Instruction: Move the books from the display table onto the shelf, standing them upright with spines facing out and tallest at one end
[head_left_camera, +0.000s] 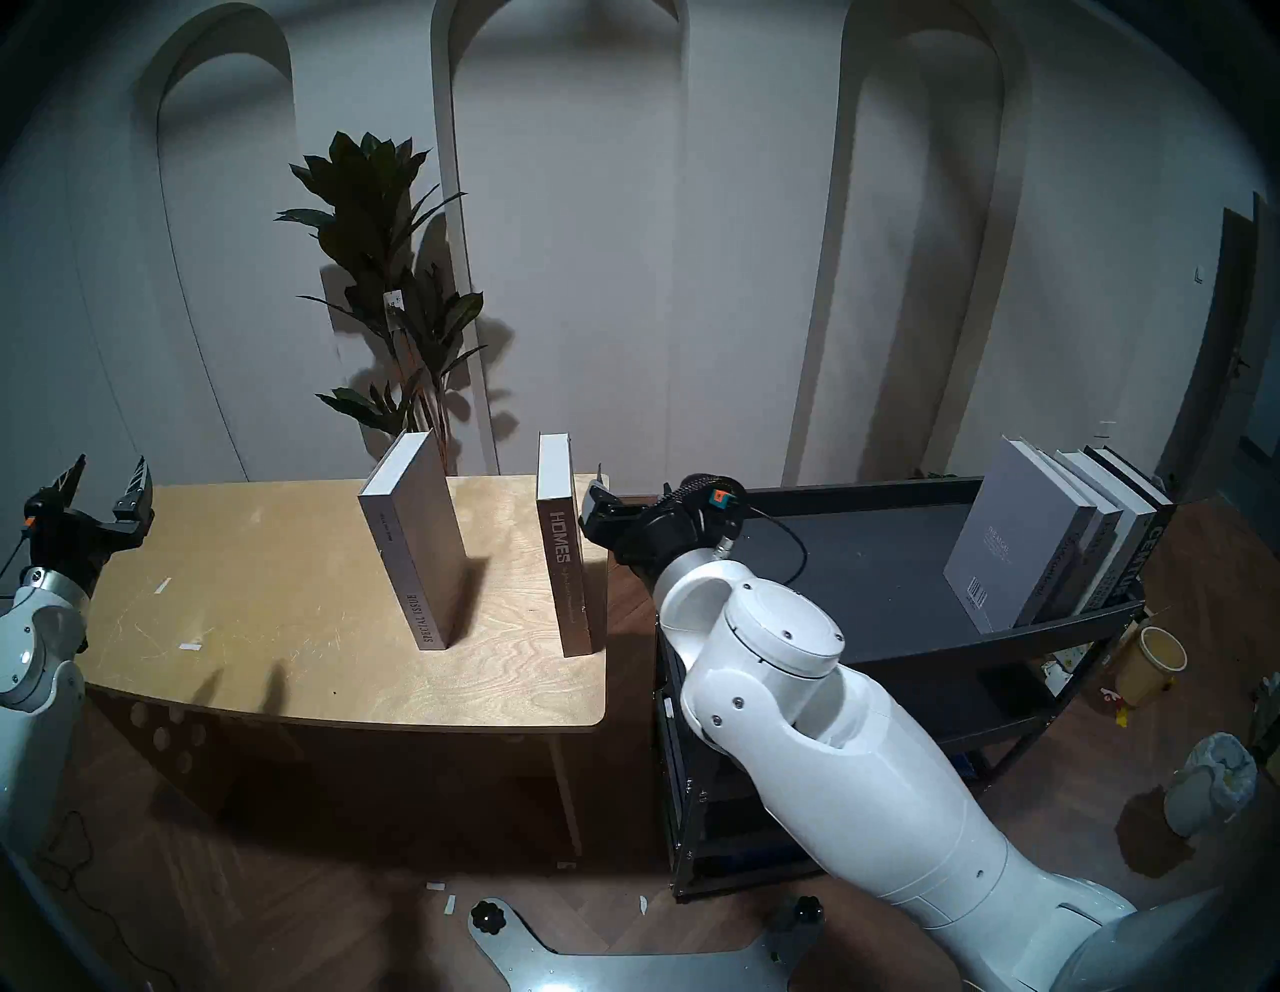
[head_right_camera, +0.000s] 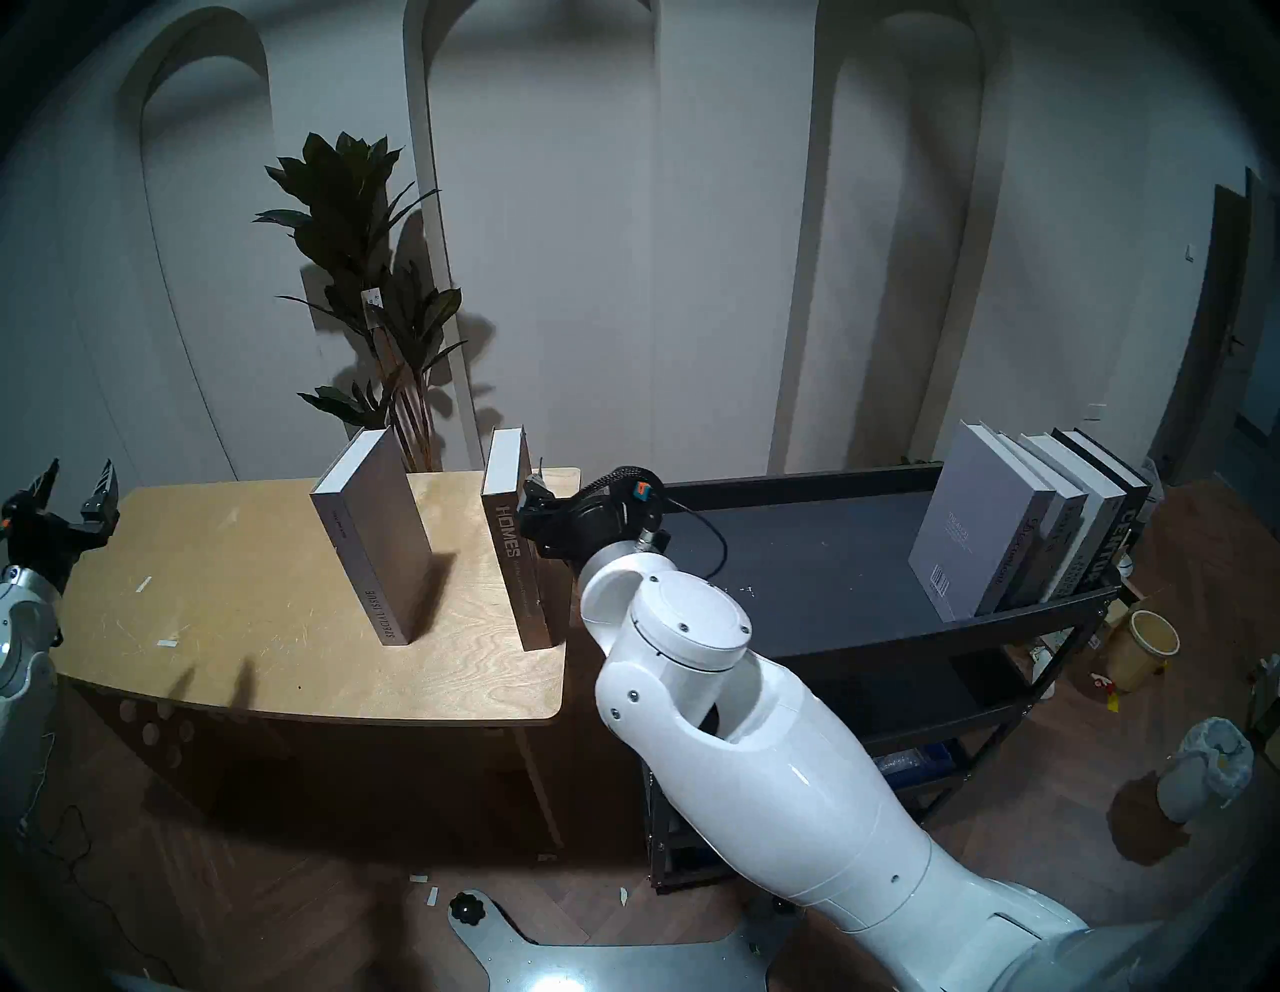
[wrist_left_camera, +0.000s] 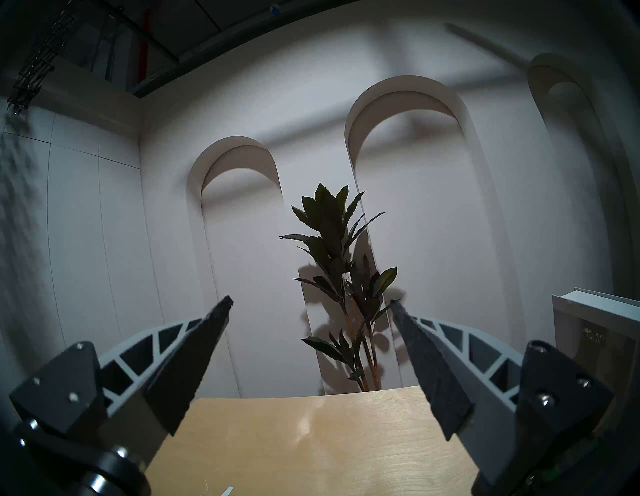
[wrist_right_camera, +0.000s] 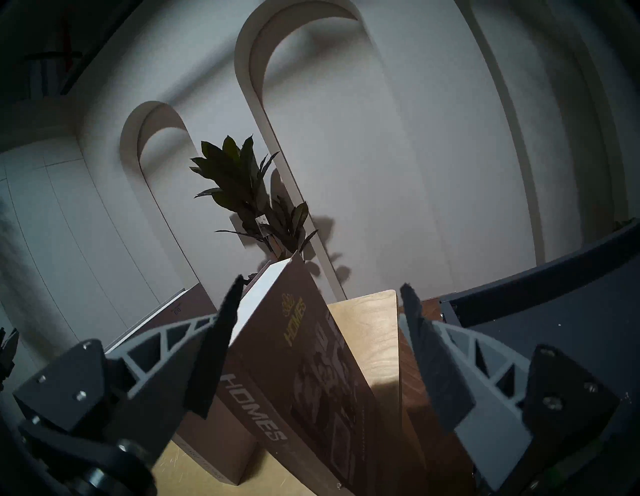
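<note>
Glossy plywood table (head_left_camera: 277, 623), matt metal shelf (head_left_camera: 866, 554)

The room is dim, lit from the near side, so the potted plant (head_left_camera: 388, 291) throws a hard shadow on the far wall (head_left_camera: 727, 242). Two standing books cast dark shadows rightward across the plywood table (head_left_camera: 277, 609), which shows a soft glare patch. Fisheye edges darken and bend the arches; focus stays fairly sharp.

A staged showroom-like room: white wall with arched niches (head_left_camera: 561, 228), potted plant (head_left_camera: 388, 291), herringbone wood floor (head_left_camera: 312, 893), exposed ceiling pipes (wrist_left_camera: 145, 45).
</note>
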